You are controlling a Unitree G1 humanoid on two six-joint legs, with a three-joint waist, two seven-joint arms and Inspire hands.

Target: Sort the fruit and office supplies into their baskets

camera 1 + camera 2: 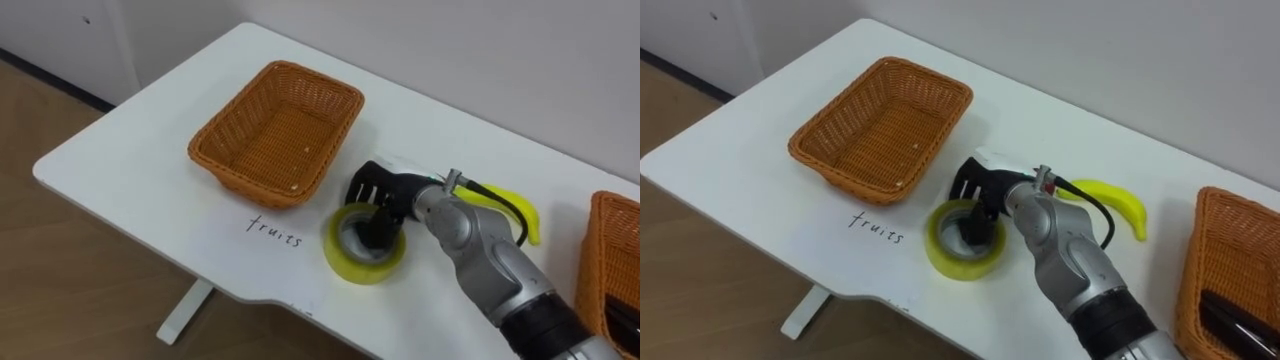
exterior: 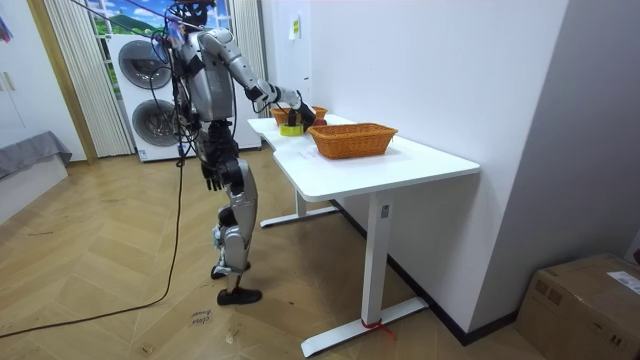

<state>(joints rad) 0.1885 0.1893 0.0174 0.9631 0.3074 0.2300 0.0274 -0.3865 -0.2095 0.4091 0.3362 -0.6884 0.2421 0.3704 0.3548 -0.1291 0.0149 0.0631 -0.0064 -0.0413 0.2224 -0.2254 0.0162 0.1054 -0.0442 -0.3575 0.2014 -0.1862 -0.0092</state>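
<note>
Left eye view, centre: right hand (image 1: 385, 198) pinches the far wall of the yellow tape roll (image 1: 352, 264), one finger down in its hole | roll lies flat on the white table (image 1: 130, 170) | banana (image 1: 522, 212) behind the forearm, right | empty basket (image 1: 225, 115) upper left | second basket (image 1: 598, 260) at right edge | room view: left hand (image 2: 211, 177) hangs by the hip

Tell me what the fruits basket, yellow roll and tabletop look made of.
The fruits basket: woven wicker or rattan, maybe imitation; orange-brown, with visible weave strands. The yellow roll: likely plastic adhesive tape, a glossy band round a pale core, where the right hand reaches in. The tabletop: smooth white, probably laminate; what lies under the surface is hidden.
</note>
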